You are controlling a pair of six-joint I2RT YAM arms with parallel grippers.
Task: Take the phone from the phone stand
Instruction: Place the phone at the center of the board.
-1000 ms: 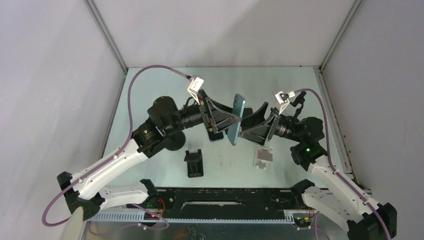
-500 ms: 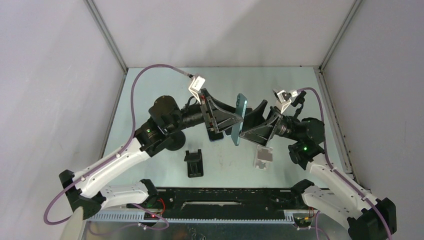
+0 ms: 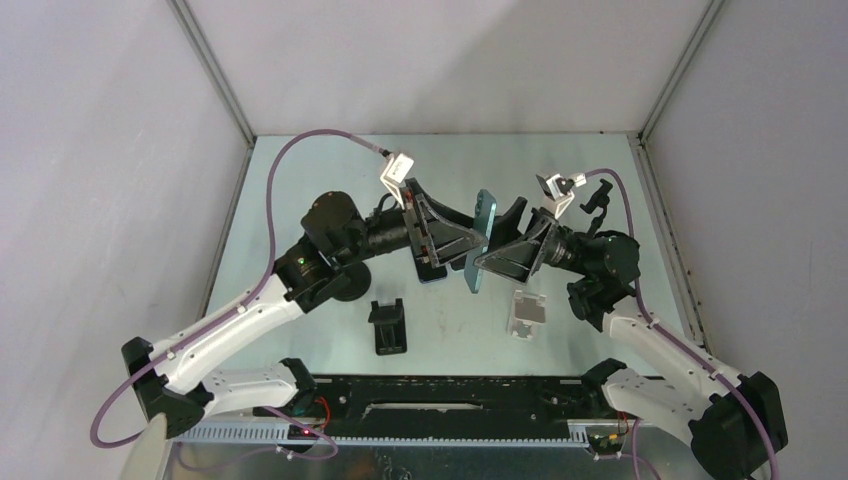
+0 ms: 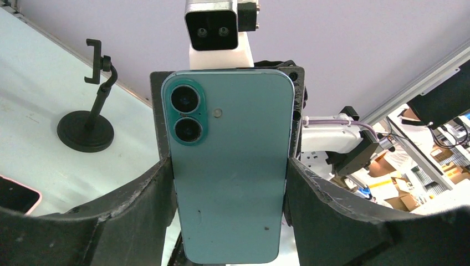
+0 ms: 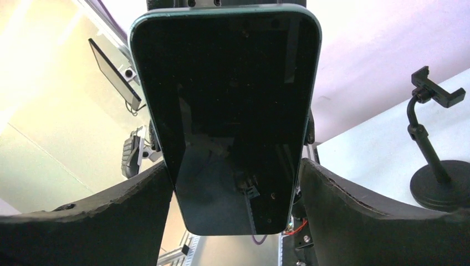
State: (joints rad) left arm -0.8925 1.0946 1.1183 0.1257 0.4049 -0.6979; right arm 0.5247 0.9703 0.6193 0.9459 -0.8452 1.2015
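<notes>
A teal phone hangs upright in the air between my two grippers, above the table's middle. My left gripper is shut on its long edges; the left wrist view shows its back and two lenses pressed between both fingers. My right gripper is open and straddles the same phone from the other side; the dark screen sits between its fingers, very close to both. An empty black stand with a round base and clamp stands behind the right arm.
Another empty black stand stands near the left arm, its base partly hidden. A dark phone with a blue edge lies under the left gripper. A small black holder and a white-grey block sit near the front. Walls enclose the table.
My right arm has risen a little and turned, its fingers still around the phone. My left gripper has shifted the phone slightly to the right, still holding it.
</notes>
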